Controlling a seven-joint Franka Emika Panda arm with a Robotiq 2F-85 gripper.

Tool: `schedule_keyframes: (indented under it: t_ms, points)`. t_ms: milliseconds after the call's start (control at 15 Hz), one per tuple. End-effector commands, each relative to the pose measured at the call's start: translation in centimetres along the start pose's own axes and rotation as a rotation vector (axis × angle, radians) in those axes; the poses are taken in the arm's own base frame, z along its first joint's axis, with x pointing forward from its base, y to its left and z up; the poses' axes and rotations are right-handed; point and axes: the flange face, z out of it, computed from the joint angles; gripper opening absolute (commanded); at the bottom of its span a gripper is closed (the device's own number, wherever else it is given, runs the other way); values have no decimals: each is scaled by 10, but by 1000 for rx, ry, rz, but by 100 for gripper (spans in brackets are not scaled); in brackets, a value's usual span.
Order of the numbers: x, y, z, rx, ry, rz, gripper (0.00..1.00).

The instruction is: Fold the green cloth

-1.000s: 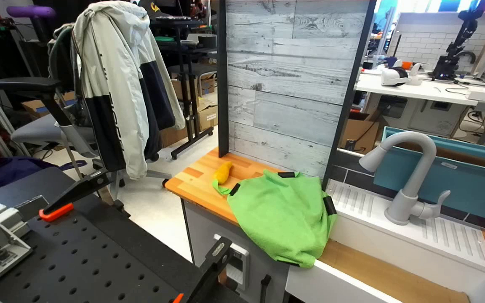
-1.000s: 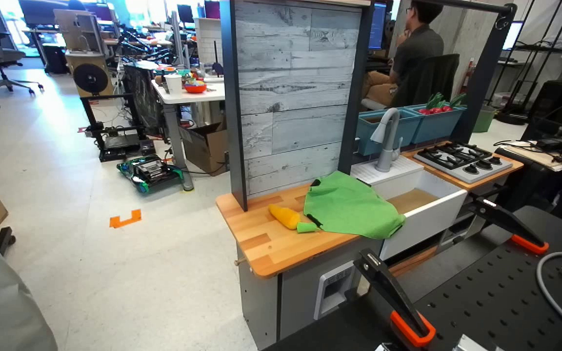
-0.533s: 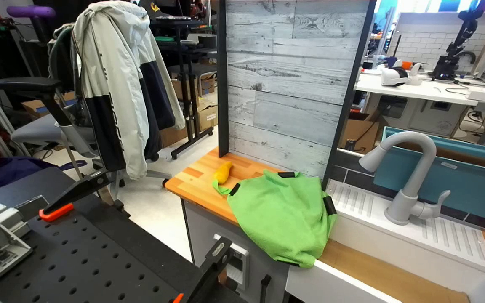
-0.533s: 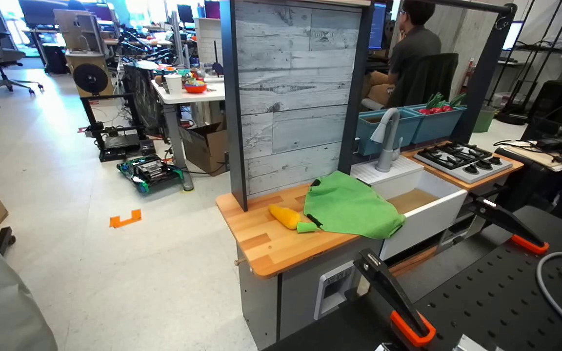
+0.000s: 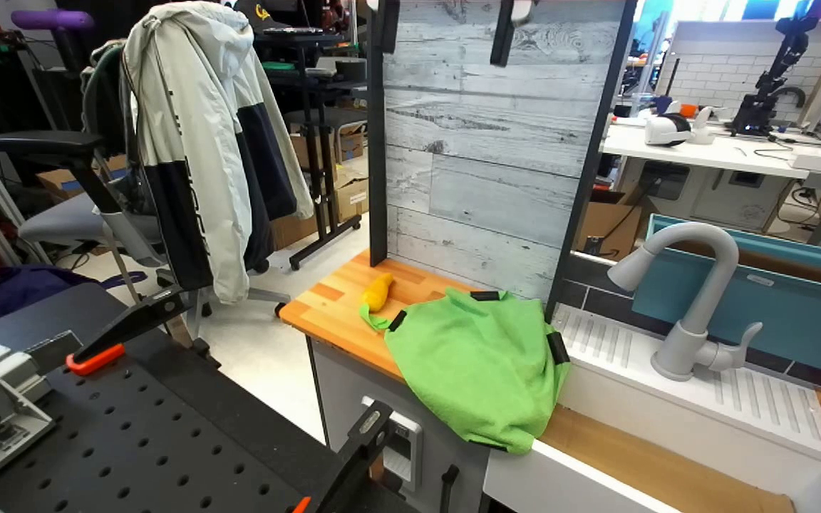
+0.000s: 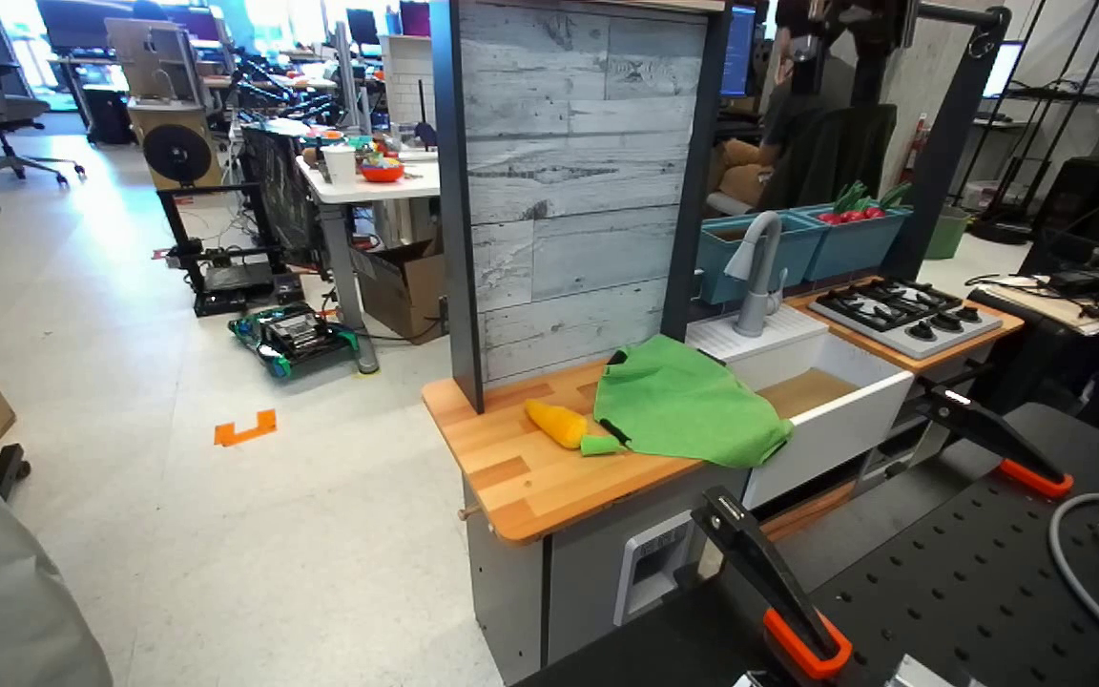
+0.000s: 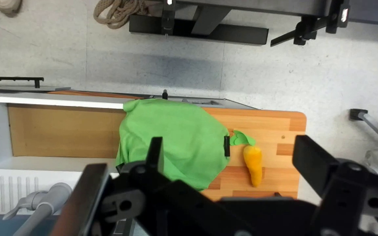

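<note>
The green cloth (image 7: pixel 182 134) lies below the pincer (image 7: pixel 229 154), spread out, a little rumpled and well apart from it. The pincer's jaws are parted wide, a black finger (image 7: pixel 312 160) on either side of the gap in the wrist view, and the finger on the left there hides a bit of the cloth. In both exterior views the pincer hangs at the top edge, well above the cloth.

Under the gap, in the wrist view, a yellow carrot (image 7: pixel 254 164) rests on the wooden counter (image 7: pixel 271 124), its leafy green top just beside the cloth's black-tabbed edge; I cannot tell whether the two touch. The cloth hangs over the counter's front and onto the front wall of the white sink (image 7: pixel 57 101), left of the pincer in the wrist view. The grey tap (image 7: pixel 60 193) is lower left of the pincer there.

In an exterior view, a grey plank panel (image 5: pixel 482 157) stands behind the pincer. A stove (image 6: pixel 904 319) lies past the sink from the pincer. Across from the pincer, at the top of the wrist view, two black clamps (image 7: pixel 168 15) stand by a dark table (image 7: pixel 274 6).
</note>
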Motion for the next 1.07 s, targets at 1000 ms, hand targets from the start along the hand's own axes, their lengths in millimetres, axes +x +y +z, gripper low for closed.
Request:
schedule_keyframes:
  t_ms: [1000]
  points:
    - [109,2,186,55,49,-3,100]
